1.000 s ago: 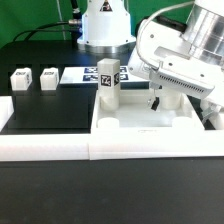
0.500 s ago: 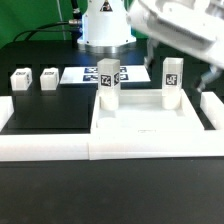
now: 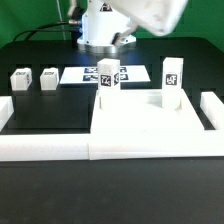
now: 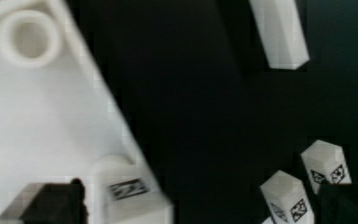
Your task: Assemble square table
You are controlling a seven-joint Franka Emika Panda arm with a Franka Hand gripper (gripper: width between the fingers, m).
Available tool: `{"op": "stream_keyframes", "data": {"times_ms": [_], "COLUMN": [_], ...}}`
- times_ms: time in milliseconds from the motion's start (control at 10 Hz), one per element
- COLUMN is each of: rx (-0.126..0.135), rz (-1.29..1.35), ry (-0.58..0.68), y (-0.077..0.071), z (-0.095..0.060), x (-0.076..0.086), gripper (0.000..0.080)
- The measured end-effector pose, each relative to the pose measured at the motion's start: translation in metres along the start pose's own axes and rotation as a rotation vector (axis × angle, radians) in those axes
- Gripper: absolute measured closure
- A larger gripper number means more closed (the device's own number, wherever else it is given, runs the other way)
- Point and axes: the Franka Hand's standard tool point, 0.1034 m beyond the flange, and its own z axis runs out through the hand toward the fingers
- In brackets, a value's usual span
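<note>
In the exterior view the white slab [image 3: 150, 128] lies flat on the black table [image 3: 50, 105], toward the exterior view's right; a low white wall [image 3: 50, 148] runs along its front and rises in short pieces at either side. Two legs stand upright on the slab's far part, each with a black-and-white tag facing the camera. The first leg [image 3: 109, 84] is at the far corner on the exterior view's left; the second leg [image 3: 171, 83] is toward the exterior view's right, well apart from the first. One loose leg [image 3: 20, 79] and another loose leg [image 3: 48, 78] sit side by side on the table at the exterior view's left, just beside the marker board [image 3: 84, 75], which lies flat behind the slab. The robot's base [image 3: 105, 25] stands at the back; the arm [image 3: 150, 12] is a blur high up, clear of every part; the hand cannot be made out here.

In the wrist view the slab shows a round hole [image 4: 28, 40] in its surface; a tagged leg stands on it near its edge, though which of the two I cannot tell. Across a stretch of bare table lie the two loose legs, close together; a piece of the wall lies farther off. Only the hand's two dark fingertips show at the picture's bottom corners, touching nothing that I can see; the hand is wide open.
</note>
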Motion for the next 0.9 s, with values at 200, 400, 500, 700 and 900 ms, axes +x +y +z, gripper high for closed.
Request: {"op": "stream_keyframes", "data": {"times_ms": [200, 400, 500, 700, 900], "rx": [-0.009, -0.010, -0.008, -0.007, -0.009], "rz": [0.126, 0.228, 0.282, 0.386, 0.595], "ry": [0.023, 0.018, 0.020, 0.021, 0.046], "y": [-0.020, -0.015, -0.015, -0.015, -0.021], "z": [0.027, 0.023, 0.024, 0.024, 0.041], "x": [-0.003, -0.002, -0.002, -0.001, 0.009], "gripper": [0.0150, 0.0150, 0.0150, 0.0150, 0.0150]}}
